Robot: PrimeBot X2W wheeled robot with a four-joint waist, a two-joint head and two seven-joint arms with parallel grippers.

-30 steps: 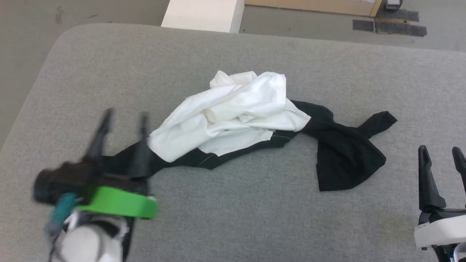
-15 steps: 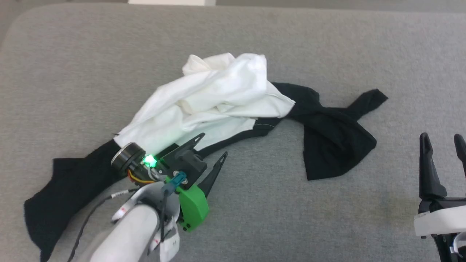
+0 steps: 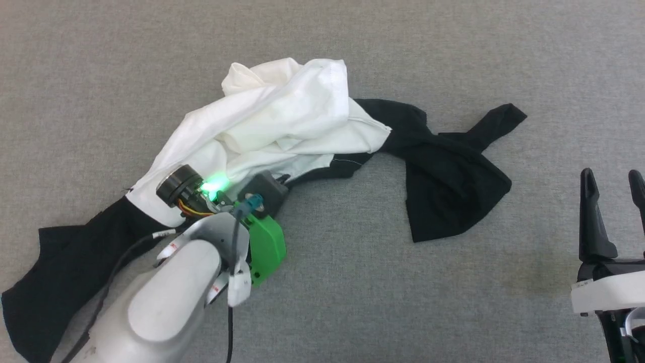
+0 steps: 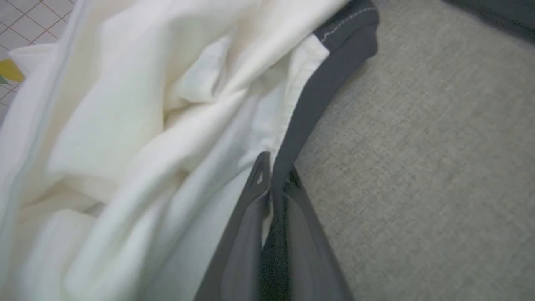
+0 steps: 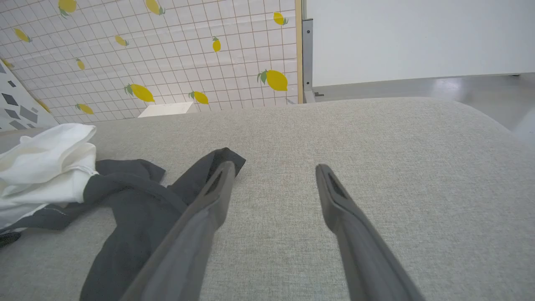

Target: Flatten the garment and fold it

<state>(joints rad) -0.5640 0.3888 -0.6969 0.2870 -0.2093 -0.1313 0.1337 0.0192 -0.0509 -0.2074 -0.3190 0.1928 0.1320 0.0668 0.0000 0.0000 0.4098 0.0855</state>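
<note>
- Left gripper [image 4: 276, 175] is seen pressed together on the black trim [image 4: 330, 79] at the edge of the white body, the band being pinched between its fingertips.
- The garment [image 3: 282, 121], a white shirt with black sleeves, is found crumpled on the grey padded surface [image 3: 352, 292], well in from the far edge seen in the right wrist view.
- A slip is judged possible if the trim is pulled hard, since only a narrow band is held; equally, the heap may be dragged as one lump, as its other end is pinned by nothing.
- Its long axis is laid left to right: one black sleeve [image 3: 60, 272] is spread toward the near left, the other sleeve [image 3: 453, 191] trails right, and the white body is bunched between them.
- Right gripper [image 5: 276, 169] is held spread wide and empty, to the right of that sleeve and apart from it.
</note>
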